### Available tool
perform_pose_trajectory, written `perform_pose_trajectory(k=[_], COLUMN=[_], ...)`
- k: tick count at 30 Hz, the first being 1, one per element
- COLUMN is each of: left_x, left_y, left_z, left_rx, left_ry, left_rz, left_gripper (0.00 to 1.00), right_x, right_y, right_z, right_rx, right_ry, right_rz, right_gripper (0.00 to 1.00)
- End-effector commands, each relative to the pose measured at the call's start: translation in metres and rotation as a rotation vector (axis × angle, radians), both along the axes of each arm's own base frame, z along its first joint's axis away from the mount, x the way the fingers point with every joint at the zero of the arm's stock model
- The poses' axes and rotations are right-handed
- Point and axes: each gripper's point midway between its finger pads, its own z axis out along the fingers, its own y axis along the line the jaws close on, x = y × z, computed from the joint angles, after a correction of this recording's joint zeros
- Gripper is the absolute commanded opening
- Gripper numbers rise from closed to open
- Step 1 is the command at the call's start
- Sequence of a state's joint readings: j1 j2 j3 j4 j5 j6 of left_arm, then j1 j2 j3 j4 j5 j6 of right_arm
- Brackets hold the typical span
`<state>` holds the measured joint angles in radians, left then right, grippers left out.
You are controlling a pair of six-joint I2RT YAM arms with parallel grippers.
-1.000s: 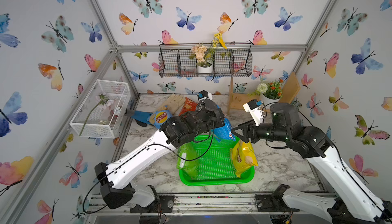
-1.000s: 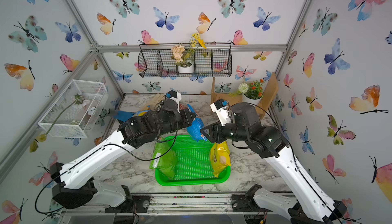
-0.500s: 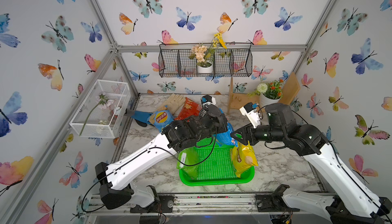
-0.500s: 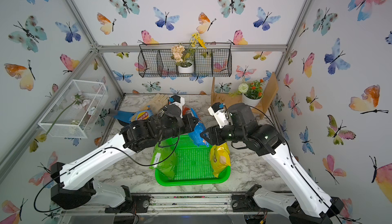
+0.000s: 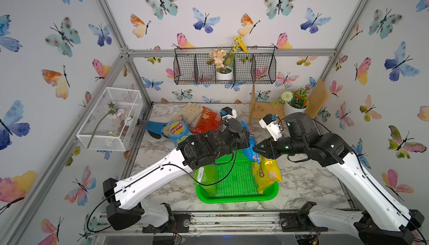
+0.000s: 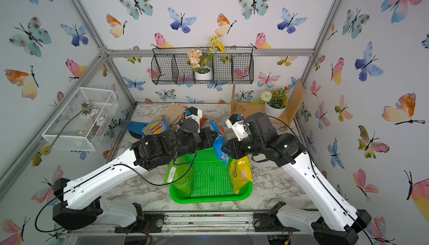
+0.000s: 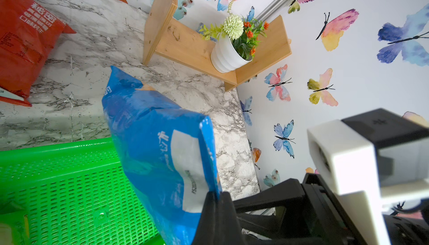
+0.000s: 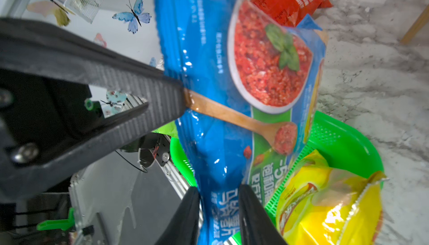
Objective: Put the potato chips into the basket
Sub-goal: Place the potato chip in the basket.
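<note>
While the glossy blue chip bag (image 5: 251,149) is clamped by the left gripper (image 7: 214,195), with the right gripper (image 8: 219,199) closing on it, over the far edge of the green basket (image 5: 234,196), five bags are counted: two blue, one red, one yellow, one green.

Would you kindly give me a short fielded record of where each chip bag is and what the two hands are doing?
held bag: blue chip bag, hanging over the far edge of the basket
left hand: shut on that bag's edge
right hand: closing on the same bag
in basket: green bag, yellow bag
on table: second blue bag, red bag
</note>
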<state>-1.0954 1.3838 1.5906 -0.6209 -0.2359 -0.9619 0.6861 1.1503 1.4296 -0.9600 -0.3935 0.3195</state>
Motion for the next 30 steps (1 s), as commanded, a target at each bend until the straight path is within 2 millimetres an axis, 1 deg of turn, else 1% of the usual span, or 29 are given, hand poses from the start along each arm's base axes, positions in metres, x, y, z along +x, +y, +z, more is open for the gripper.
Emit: perform_pose_trajectory(k=[1,7,10,11,13,14,15,17,21,24,26,28,30], left_x=[0.001,0.0,-0.002,-0.002,-0.003,-0.003,-0.004,-0.004,-0.004,-0.005,-0.007,-0.01,-0.015], left_y=[0.01,0.01,0.011,0.012,0.017,0.021,0.024,0.032,0.047,0.057,0.06,0.058,0.054], left_z=[0.023,0.022,0.022,0.022,0.021,0.02,0.018,0.012,0.0,-0.015,-0.029,-0.047,-0.073], left_rx=[-0.066,-0.078,-0.082,-0.081,-0.077,-0.071,-0.065,-0.049,-0.019,0.021,0.046,0.073,0.111], left_ry=[-0.047,-0.043,-0.044,-0.045,-0.049,-0.05,-0.051,-0.051,-0.052,-0.047,-0.031,-0.006,0.029], left_rz=[0.037,0.034,0.031,0.033,0.042,0.05,0.058,0.073,0.113,0.135,0.135,0.123,0.107], left_gripper=[0.0,0.0,0.0,0.05,0.19,0.31,0.39,0.48,0.59,0.6,0.56,0.52,0.44], right_x=[-0.004,-0.004,-0.004,-0.003,-0.005,-0.006,-0.008,-0.012,-0.018,-0.024,-0.026,-0.027,-0.027], right_y=[0.002,0.002,0.005,0.007,0.011,0.012,0.014,0.015,0.014,0.011,0.007,0.002,-0.001], right_z=[-0.003,-0.007,-0.004,-0.002,0.003,0.005,0.006,0.008,0.008,0.004,-0.002,-0.01,-0.022], right_rx=[-0.001,-0.006,0.02,0.036,0.067,0.083,0.098,0.12,0.141,0.147,0.142,0.131,0.119], right_ry=[0.021,0.035,0.039,0.04,0.052,0.06,0.071,0.093,0.125,0.151,0.157,0.154,0.161], right_rz=[0.02,0.016,0.015,0.015,0.019,0.021,0.025,0.03,0.023,0.014,-0.003,-0.024,-0.037], right_gripper=[0.27,0.15,0.08,0.06,0.02,0.02,0.02,0.02,0.02,0.02,0.02,0.02,0.02])
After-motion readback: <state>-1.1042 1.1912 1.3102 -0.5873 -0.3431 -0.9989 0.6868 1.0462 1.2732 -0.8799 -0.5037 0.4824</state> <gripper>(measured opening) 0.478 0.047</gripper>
